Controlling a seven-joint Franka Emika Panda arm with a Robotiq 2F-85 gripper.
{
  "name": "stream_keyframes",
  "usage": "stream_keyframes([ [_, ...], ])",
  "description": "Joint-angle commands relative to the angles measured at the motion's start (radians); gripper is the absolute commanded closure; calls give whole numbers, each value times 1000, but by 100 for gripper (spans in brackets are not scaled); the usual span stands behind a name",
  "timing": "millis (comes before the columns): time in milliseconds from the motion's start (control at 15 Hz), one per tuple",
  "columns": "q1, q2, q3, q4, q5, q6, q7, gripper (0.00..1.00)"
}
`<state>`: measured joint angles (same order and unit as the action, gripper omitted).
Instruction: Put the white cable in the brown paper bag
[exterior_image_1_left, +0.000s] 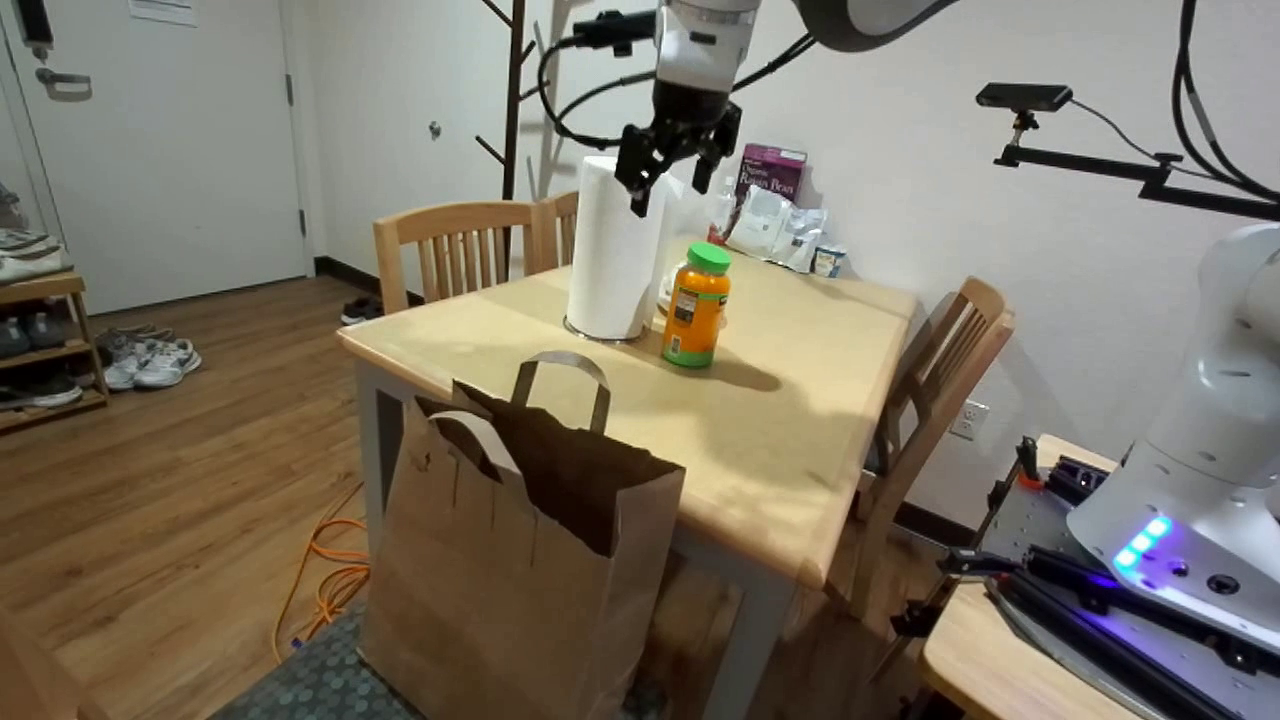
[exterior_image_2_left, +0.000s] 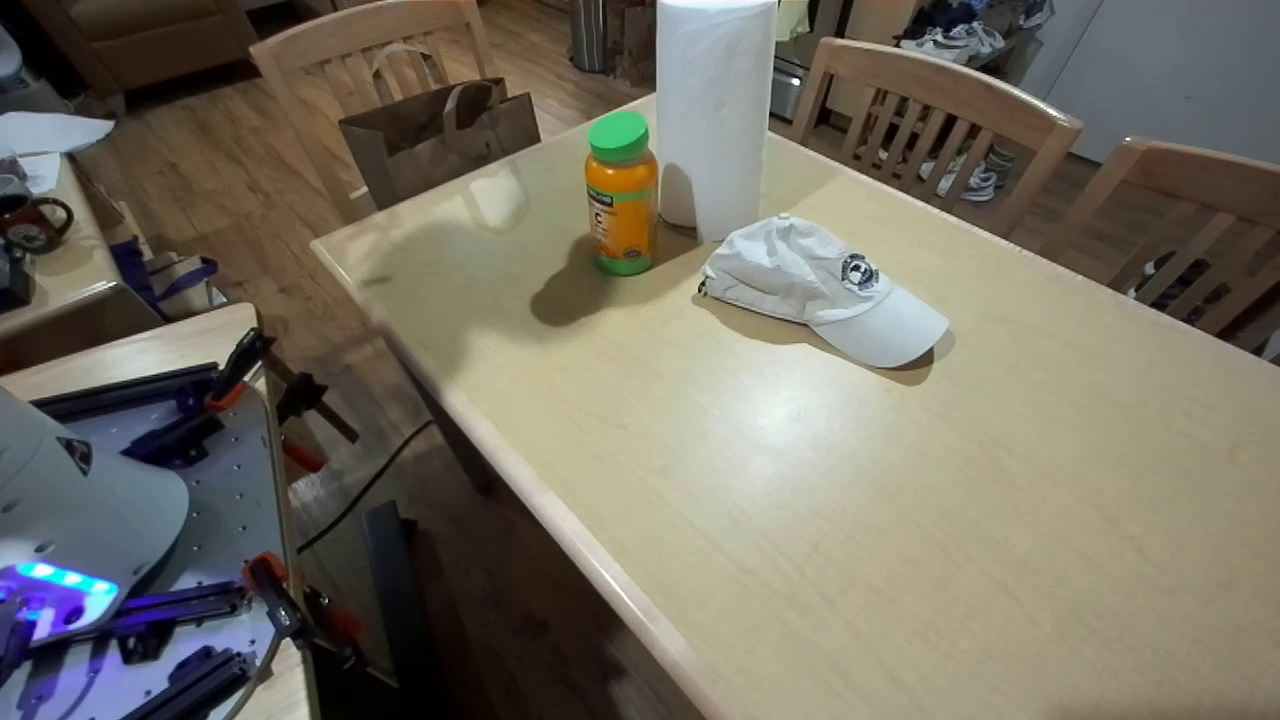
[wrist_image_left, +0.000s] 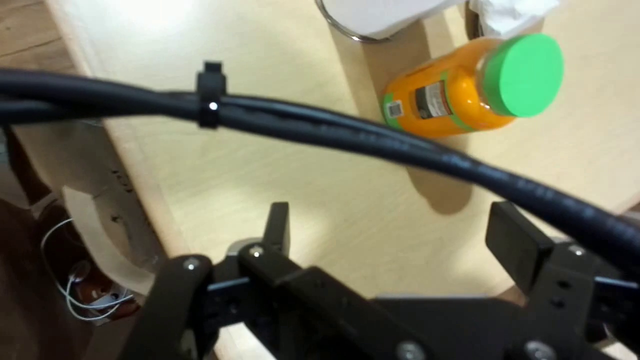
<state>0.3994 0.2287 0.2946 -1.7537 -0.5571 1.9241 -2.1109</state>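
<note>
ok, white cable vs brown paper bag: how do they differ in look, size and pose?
Look: the white cable is a thin pale cord; the brown paper bag is broad, flat-sided and kraft-brown.
Size: the bag is much bulkier; the cable's visible loops fit within it.
Pose: the cable lies in loose loops inside the bag, while the bag stands upright and open-topped on a chair.
Shared: neither is gripped by the claw.

The wall (exterior_image_1_left: 890, 150) is white; floor (exterior_image_1_left: 200, 480) wooden; table (exterior_image_2_left: 900, 520) pale.
</note>
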Motion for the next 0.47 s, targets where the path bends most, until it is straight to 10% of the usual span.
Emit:
stream_keyframes([
  [0,-70,-36,-19,-31,114,-94,5,0],
  [400,-70,-1,-12,0,97,-94,0,0],
])
